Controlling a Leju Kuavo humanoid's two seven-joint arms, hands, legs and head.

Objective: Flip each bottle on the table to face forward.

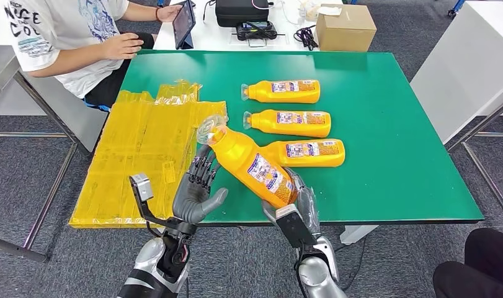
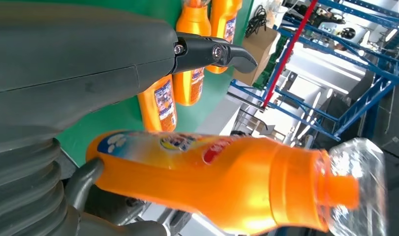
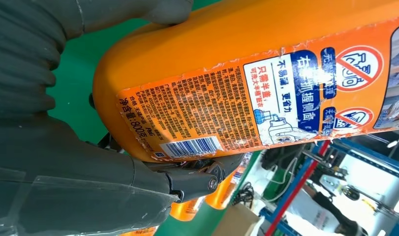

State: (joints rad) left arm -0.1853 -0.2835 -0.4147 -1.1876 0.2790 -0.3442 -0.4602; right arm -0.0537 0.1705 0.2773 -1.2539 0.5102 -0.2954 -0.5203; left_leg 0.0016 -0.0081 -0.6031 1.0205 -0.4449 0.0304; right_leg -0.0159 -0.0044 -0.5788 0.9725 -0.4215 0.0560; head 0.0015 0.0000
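- The right hand (image 1: 296, 208), at the lower middle of the head view, grips the base of a raised orange bottle (image 1: 252, 164); in the right wrist view the thumb (image 3: 138, 10) and a dark finger (image 3: 197, 183) clamp the bottle's (image 3: 246, 73) bottom end, barcode label showing.
- The bottle tilts up and left, its clear plastic-wrapped cap (image 1: 209, 128) toward the centre left.
- The left hand (image 1: 197, 189), lower left of centre, holds nothing: fingers spread and raised just beside the bottle's neck; whether they touch it I cannot tell.
- Three more orange bottles lie on their sides on the green table (image 1: 397, 124), caps to the left: one (image 1: 283, 91) uppermost, one (image 1: 290, 122) in the middle, one (image 1: 311, 152) lowest, behind the held bottle.
- Yellow plastic sheets (image 1: 143, 155) cover the table's left side.
- A seated person (image 1: 69, 37) at upper left holds a tablet (image 1: 183, 23).
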